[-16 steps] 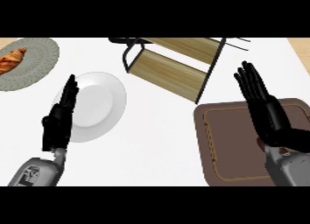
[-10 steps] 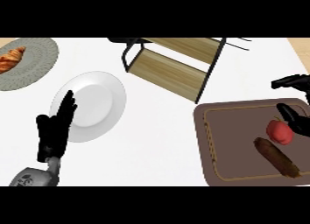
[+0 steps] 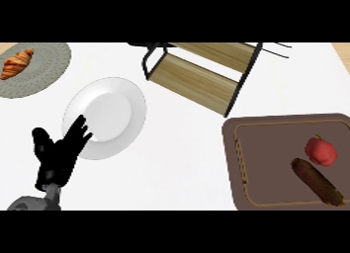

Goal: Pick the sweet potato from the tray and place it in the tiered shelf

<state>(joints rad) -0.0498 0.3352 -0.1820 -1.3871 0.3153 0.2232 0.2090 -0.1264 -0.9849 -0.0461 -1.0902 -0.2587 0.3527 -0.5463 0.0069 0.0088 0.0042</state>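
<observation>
Head view shows your left robot hand (image 3: 58,155) spread and resting near the white plate (image 3: 106,116), right one unseen, so reach for the sweet potato (image 3: 318,182) lying diagonally on the tray (image 3: 240,168) beside the red pepper (image 3: 321,150), grasping across its middle.

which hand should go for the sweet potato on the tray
Right, probably. The sweet potato lies on the tray at the robot's right, beside a red pepper. The left hand rests open far across, by the white plate; the right hand is out of view.
</observation>
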